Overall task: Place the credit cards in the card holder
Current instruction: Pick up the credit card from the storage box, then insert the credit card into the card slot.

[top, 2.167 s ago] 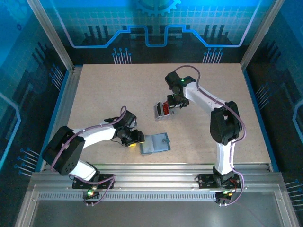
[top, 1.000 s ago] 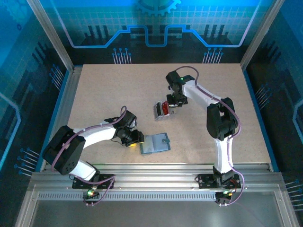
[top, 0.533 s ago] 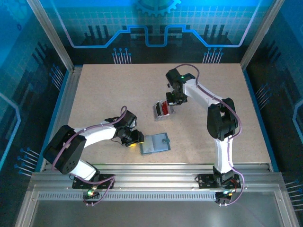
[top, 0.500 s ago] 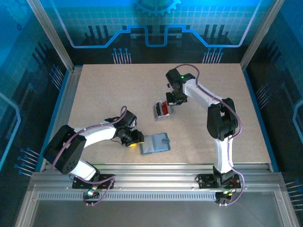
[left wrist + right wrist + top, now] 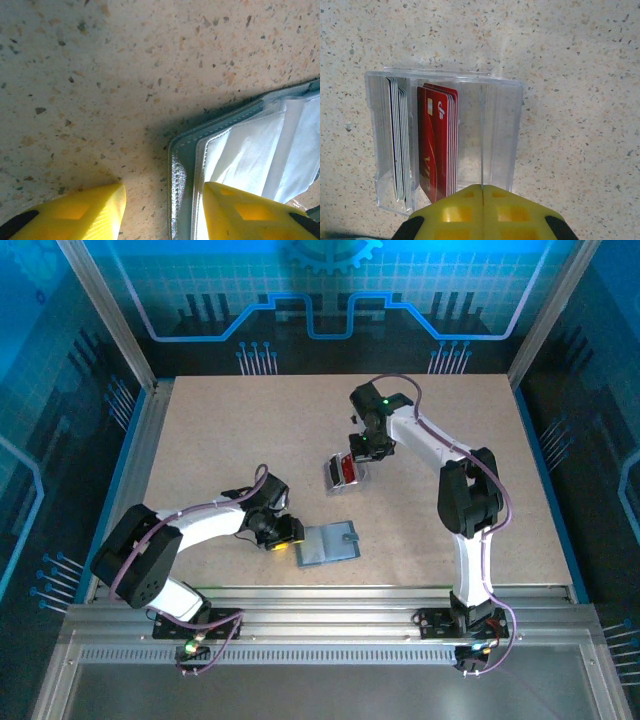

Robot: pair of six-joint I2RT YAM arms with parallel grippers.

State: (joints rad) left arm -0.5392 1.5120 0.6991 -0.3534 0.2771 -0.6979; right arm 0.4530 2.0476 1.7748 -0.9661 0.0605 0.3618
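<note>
The card holder (image 5: 328,543) lies open near the table's front, slate-blue cover (image 5: 182,165) with pale lining (image 5: 250,145). My left gripper (image 5: 290,537) (image 5: 164,192) is open and straddles its left edge. One yellow finger (image 5: 85,210) is on the table, the other (image 5: 245,210) over the lining. Red credit cards (image 5: 437,145) (image 5: 346,472) and pale ones (image 5: 400,140) stand on edge in a clear box (image 5: 500,130) (image 5: 333,477). My right gripper (image 5: 360,448) (image 5: 482,187) is shut on a thin edge-on sheet (image 5: 482,135) in that box. Card or clear partition, I cannot tell.
The speckled tabletop (image 5: 240,430) is bounded by metal rails, with a silver rail (image 5: 320,595) along the front. The clear box sits mid-table, a short way behind the card holder.
The right gripper has closed and edged slightly left at the box's right end. The left arm, card holder and box have stayed put.
</note>
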